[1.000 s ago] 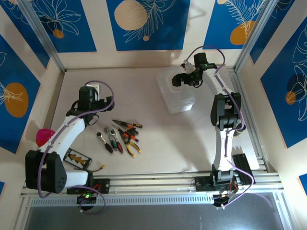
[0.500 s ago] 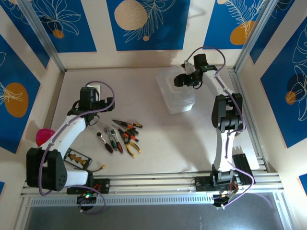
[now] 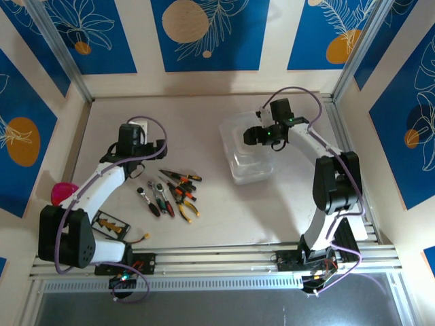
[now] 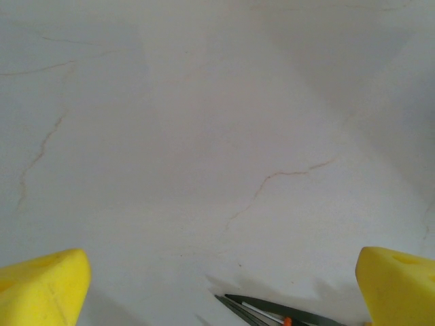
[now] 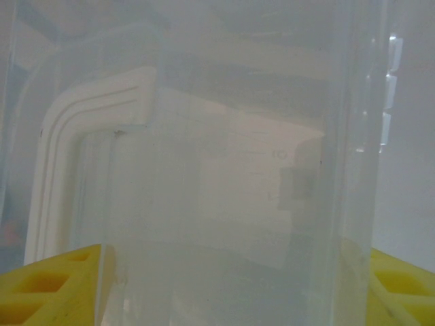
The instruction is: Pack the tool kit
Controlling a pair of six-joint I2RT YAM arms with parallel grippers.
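- Left yellow-fingered gripper (image 4: 219,278) points right and down at a slant, jaws wide apart, on its bent white-and-black left arm (image 3: 95,183).
- Right yellow-fingered gripper (image 3: 253,134) points left, clamped on the clear plastic case (image 3: 246,163).

Clear plastic case (image 3: 248,161), yellow-handled pliers (image 3: 187,209), pink ball (image 3: 62,193), blue wall panels (image 3: 204,51) with white leaf outlines

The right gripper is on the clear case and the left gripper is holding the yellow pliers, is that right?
Not quite. The left gripper holds nothing: the left wrist view shows its fingers wide apart over bare table. The yellow pliers lie on the table among the other tools. The right gripper is on the clear case.
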